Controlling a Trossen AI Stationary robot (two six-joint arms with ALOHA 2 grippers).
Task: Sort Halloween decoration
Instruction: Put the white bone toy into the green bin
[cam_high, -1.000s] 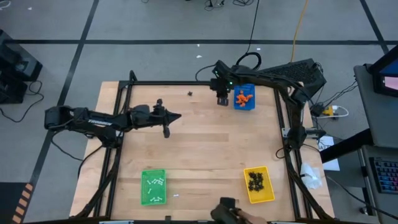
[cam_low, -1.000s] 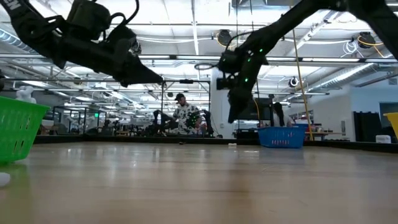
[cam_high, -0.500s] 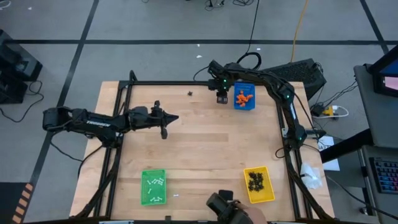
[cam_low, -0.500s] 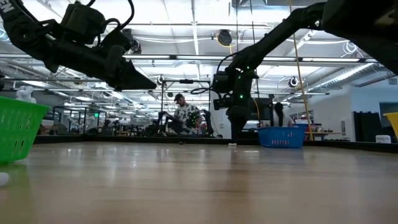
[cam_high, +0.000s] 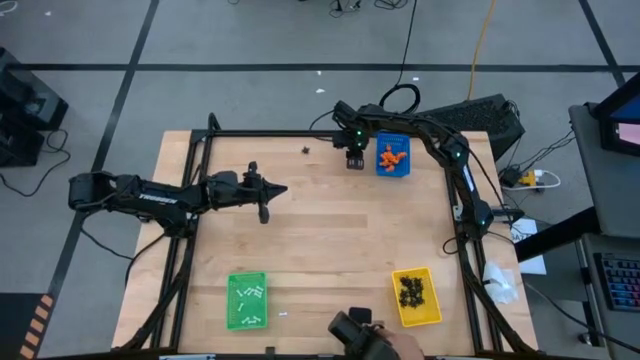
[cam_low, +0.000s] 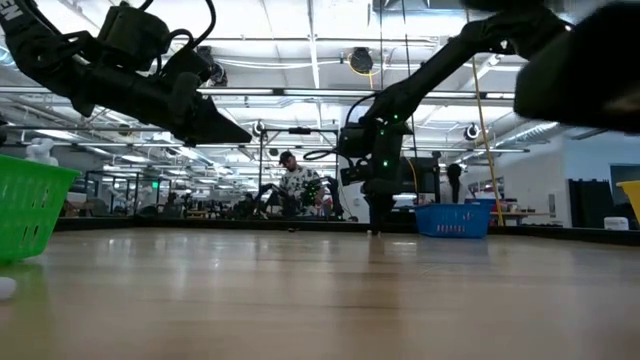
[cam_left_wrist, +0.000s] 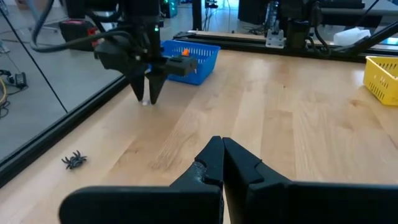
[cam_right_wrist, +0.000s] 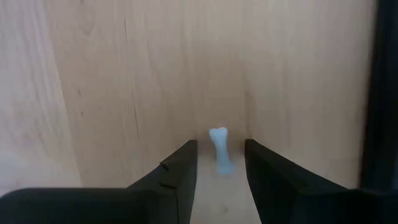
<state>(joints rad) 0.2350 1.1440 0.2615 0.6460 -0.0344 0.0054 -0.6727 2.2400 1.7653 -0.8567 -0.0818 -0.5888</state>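
Observation:
A white bone-like stick (cam_right_wrist: 219, 149) lies flat on the wooden table near its far edge, just left of the blue tray (cam_high: 393, 157), which holds orange lumps. My right gripper (cam_right_wrist: 221, 147) points steeply down over the stick. It is open, with one finger on each side of the stick and a gap to both. In the left wrist view this gripper (cam_left_wrist: 148, 96) stands with its tips at the table. A black spider (cam_high: 305, 151) lies farther left by the far edge. My left gripper (cam_high: 284, 188) hangs shut and empty over the left middle of the table.
A green tray (cam_high: 247, 300) with white sticks sits near the front edge on the left. A yellow tray (cam_high: 415, 296) with black spiders sits at the front right. The black frame rail (cam_high: 300, 134) runs along the far edge. Part of a person (cam_high: 362, 338) shows at the near edge.
My right gripper has come down from above the table to the tabletop beside the blue tray. It has tipped more steeply downward, and its tips now stand either side of the white stick.

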